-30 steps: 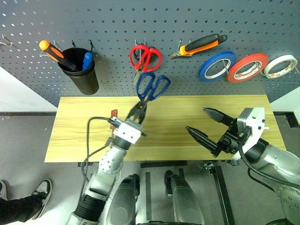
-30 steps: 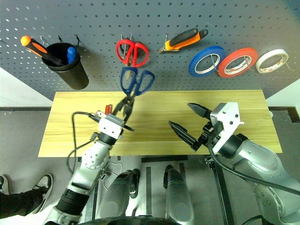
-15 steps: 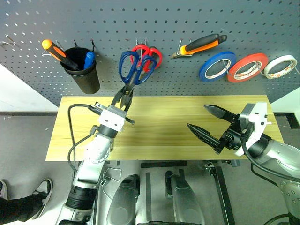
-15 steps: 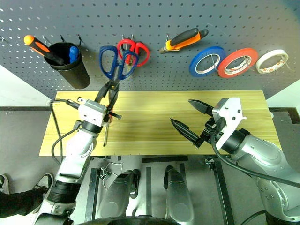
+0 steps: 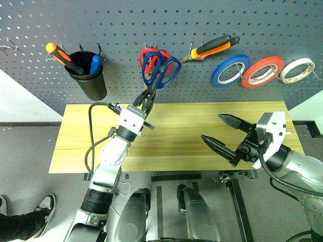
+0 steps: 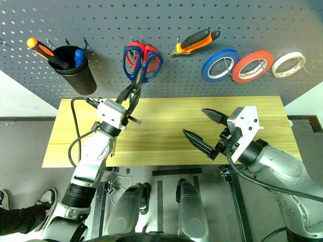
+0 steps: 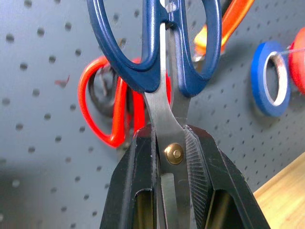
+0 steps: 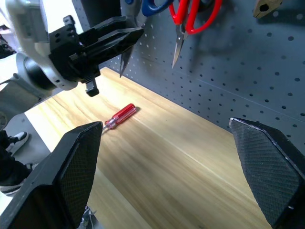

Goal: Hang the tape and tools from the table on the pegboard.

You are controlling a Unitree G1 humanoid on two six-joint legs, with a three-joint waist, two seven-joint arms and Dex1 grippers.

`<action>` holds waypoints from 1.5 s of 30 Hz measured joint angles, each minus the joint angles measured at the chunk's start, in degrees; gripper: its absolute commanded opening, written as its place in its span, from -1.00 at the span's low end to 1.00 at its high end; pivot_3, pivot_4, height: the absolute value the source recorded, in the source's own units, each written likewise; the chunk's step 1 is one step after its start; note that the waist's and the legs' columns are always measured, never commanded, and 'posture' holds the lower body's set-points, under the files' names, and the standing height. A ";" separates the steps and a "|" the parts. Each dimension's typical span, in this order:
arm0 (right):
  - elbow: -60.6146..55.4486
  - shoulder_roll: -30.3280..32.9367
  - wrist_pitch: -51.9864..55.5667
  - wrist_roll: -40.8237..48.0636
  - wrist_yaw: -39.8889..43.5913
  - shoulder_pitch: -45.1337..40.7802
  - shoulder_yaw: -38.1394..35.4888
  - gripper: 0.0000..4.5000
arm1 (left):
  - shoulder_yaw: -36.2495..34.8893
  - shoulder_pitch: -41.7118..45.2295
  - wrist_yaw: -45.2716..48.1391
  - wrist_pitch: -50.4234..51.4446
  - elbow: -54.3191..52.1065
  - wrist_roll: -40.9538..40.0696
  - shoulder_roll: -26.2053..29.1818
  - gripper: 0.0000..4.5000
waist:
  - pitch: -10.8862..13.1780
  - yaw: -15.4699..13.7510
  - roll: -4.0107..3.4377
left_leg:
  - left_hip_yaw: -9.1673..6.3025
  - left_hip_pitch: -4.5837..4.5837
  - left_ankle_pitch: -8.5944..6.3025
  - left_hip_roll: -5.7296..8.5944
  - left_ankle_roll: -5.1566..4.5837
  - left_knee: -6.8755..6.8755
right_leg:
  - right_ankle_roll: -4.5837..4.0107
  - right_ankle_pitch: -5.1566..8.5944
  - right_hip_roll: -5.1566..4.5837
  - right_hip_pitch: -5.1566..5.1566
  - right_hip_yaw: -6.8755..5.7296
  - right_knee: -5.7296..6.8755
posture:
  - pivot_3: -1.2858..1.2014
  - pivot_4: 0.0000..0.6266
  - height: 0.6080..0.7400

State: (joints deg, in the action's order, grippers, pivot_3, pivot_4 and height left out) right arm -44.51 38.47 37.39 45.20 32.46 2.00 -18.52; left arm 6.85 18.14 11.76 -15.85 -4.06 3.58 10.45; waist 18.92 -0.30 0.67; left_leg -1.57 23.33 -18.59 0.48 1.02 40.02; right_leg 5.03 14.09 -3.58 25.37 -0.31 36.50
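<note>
My left gripper [image 5: 147,97] is shut on the blades of the blue-handled steel scissors [image 5: 160,70]. It holds them handles up against the dark pegboard [image 5: 151,20], in front of the red-handled scissors [image 5: 146,54]. The wrist view shows both fingers [image 7: 200,157] clamped around the pivot. The red tape [image 5: 262,71] and the orange-and-black pliers [image 5: 212,48] hang on the board. A small red-handled screwdriver [image 8: 121,116] lies on the yellow wood table [image 5: 176,131], near my left arm. My right gripper [image 5: 211,127] hovers open and empty over the table's right part.
A black cup [image 5: 90,80] on the board's left holds an orange-handled screwdriver [image 5: 60,55] and a blue-handled tool. A blue ring [image 5: 229,70] and a white ring [image 5: 298,69] flank the red tape. A person's shoe [image 5: 2,204] shows at the lower left.
My left gripper has lifted the blue scissors from just above the table's far edge up to the pegboard, where their handles overlap the red scissors. The right gripper has stayed put.
</note>
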 measured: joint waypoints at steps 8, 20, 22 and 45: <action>0.00 0.61 -0.12 0.04 -0.17 0.18 0.00 1.00 | -0.95 1.57 0.52 0.61 2.67 -0.42 0.02 -0.76 | 0.00 0.05 0.00 | 0.00 0.00 0.00 0.00 -0.01 0.01 | 0.00 0.00 0.00 0.00 0.00 0.00 | 0.01 0.02 1.00; -0.06 0.85 -0.12 0.12 -0.67 0.33 -0.02 1.00 | -0.95 3.33 0.54 0.51 6.79 -0.32 -0.26 -0.76 | 0.00 0.08 0.00 | 0.01 0.00 0.00 0.00 0.00 0.06 | 0.00 0.00 0.00 0.00 0.00 0.06 | 0.01 0.03 1.00; -0.07 0.85 -0.12 0.12 -0.69 0.45 -0.02 1.00 | -0.96 4.28 0.45 0.45 8.02 -0.23 -0.35 -0.76 | 0.00 0.06 0.00 | 0.01 0.00 0.00 0.00 -0.01 0.06 | 0.00 0.00 0.00 0.00 0.00 0.06 | 0.00 0.03 1.00; -0.29 1.35 -0.25 1.09 -0.71 0.44 -0.41 1.00 | -2.04 12.85 -8.43 -3.72 25.71 4.46 -1.89 -0.07 | -0.01 1.12 0.03 | 0.04 -0.09 0.03 0.04 0.01 0.11 | 0.00 0.00 0.00 0.02 0.02 0.33 | 0.01 0.00 1.00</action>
State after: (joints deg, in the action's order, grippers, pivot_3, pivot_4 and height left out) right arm -44.80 39.82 37.14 46.29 31.76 2.44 -18.93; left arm 4.81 30.99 3.33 -19.57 21.65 8.04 8.57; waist 18.91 0.83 0.70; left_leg -1.53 23.25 -18.56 0.52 1.02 40.13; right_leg 5.03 14.09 -3.58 25.38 -0.29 36.83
